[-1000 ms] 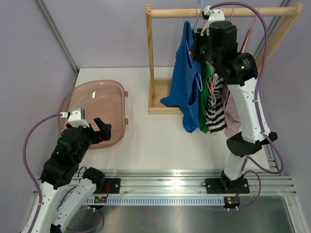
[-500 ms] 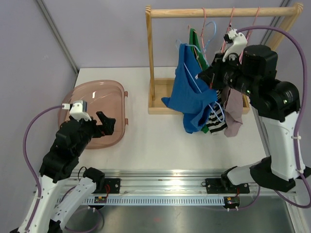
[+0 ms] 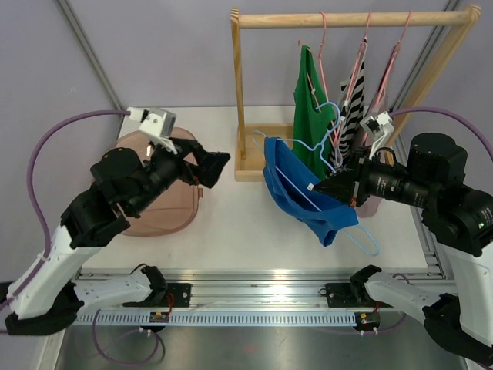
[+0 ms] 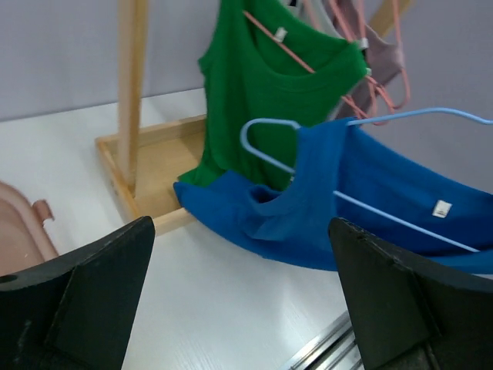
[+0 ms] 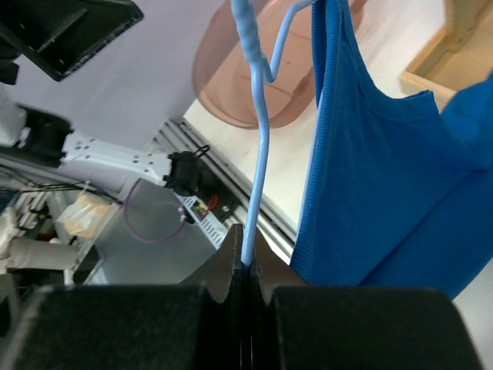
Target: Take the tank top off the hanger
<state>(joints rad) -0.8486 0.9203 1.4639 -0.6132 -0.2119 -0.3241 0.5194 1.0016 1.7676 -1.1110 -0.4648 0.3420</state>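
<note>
From above, the blue tank top (image 3: 296, 193) is off the rail. It is draped on the pale wire hanger (image 3: 292, 182) over the table (image 3: 231, 231), in front of the wooden rack (image 3: 238, 92). Your right gripper (image 3: 322, 187) sits at the cloth's 3 o'clock. Your left gripper (image 3: 216, 171) waits at 9 o'clock, jaws spread and apart from the cloth. I judge the fabric light and limp, so it will sag and slide rather than resist, while the thin wire will flex. The lowest corner may brush the table, but this view doesn't settle that.

The left wrist view shows a strap looped over the hanger's bend at 12 o'clock, with the body sagging toward 4 o'clock. The bunched strap or the near folded edge looks like the best place to pinch. The green top (image 4: 269, 77) hangs close behind, so pull toward 6 o'clock, where the table lies open. The rack's post stands at 11 o'clock and the pink tub (image 3: 146, 216) is well off at 9.

In the right wrist view the jaws are clenched on the hanger wire, with the cloth hanging at 2 o'clock.
</note>
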